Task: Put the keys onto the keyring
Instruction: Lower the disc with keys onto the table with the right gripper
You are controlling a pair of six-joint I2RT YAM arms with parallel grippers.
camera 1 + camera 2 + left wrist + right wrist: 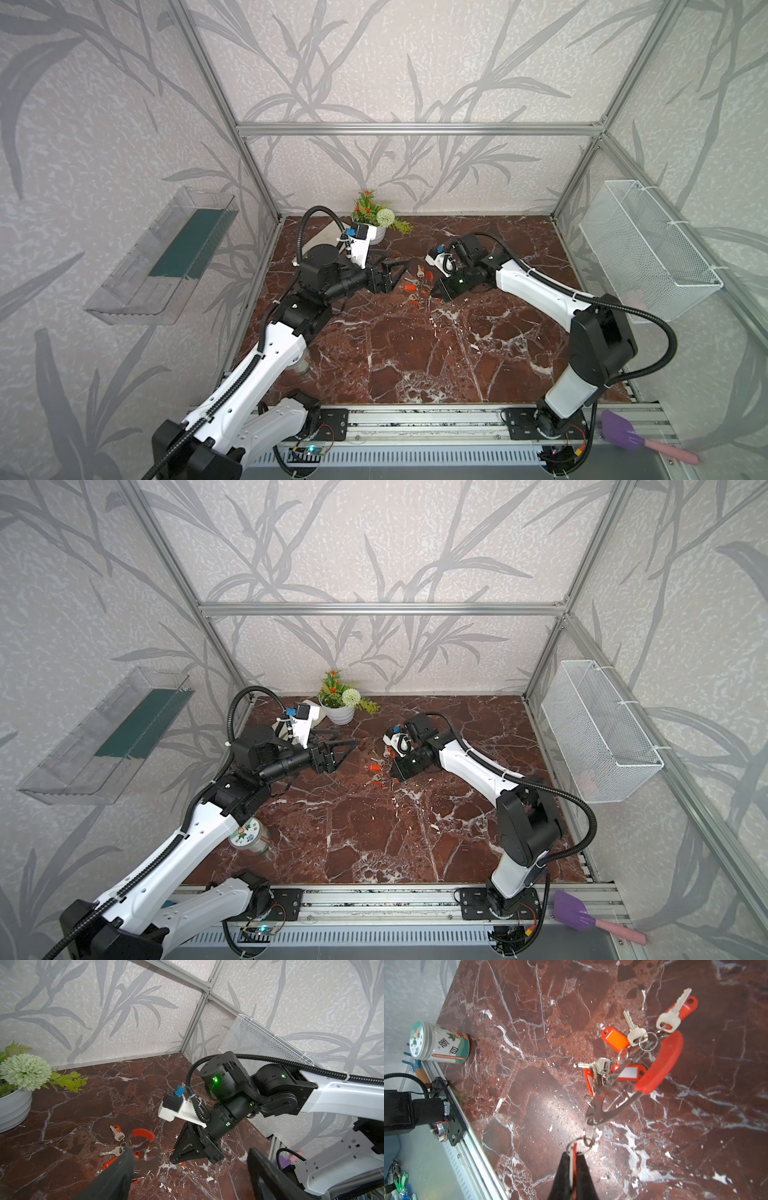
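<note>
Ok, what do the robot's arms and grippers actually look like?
The left arm and right arm match: white shells on the long links, black joints, and a ribbed black hose looping alongside. The left gripper and right gripper are black with triangular, cut-out fingers. Each wrist carries a camera on a white bracket; green lights glow on the right arm's joints.

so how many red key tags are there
5: a held tag in the right gripper; four by the keyring: far tag, orange tag, white-labelled tag, edge-on tag. More may be hidden.
</note>
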